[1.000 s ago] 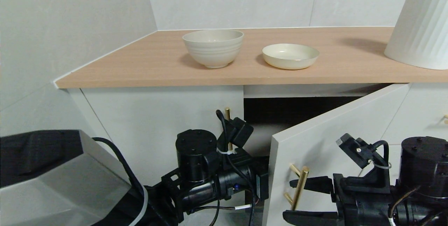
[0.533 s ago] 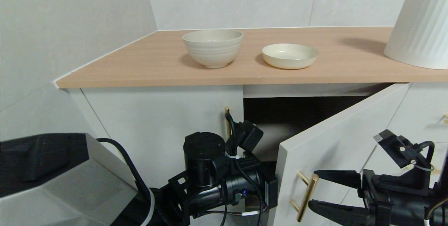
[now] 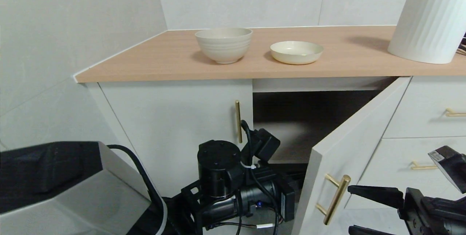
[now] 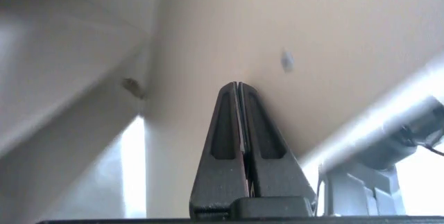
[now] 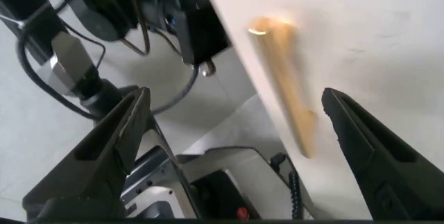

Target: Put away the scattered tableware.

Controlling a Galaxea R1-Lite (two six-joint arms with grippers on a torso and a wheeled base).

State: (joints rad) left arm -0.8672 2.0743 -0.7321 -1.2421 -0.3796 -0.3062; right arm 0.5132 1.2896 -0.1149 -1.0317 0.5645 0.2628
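Head view: bowl (image 3: 224,44) and dish (image 3: 296,52) sit side by side on the table (image 3: 164,64), not yet put away; cupboard door (image 3: 349,144) stands open. Right end effector (image 3: 351,209) gapes empty beside the handle (image 3: 335,198); left end effector (image 4: 238,89) is closed, empty.

You had the left end effector (image 4: 237,85) up against a pale panel (image 4: 333,23), with nothing between its fingers.

Its two dark fingers (image 4: 223,130) were pressed flat together along their whole length and tapered to a single narrow tip. You could see the cream-coloured panel just past that tip, plain except for a small round mark (image 4: 286,59) near the tip. A dark smudge (image 4: 132,87) sat on the other side, where the panel met a greyer face. A bright strip (image 4: 133,168) of light ran beside the fingers. A blurred grey piece of machinery (image 4: 378,172) showed on the far side of them, too soft for you to identify.
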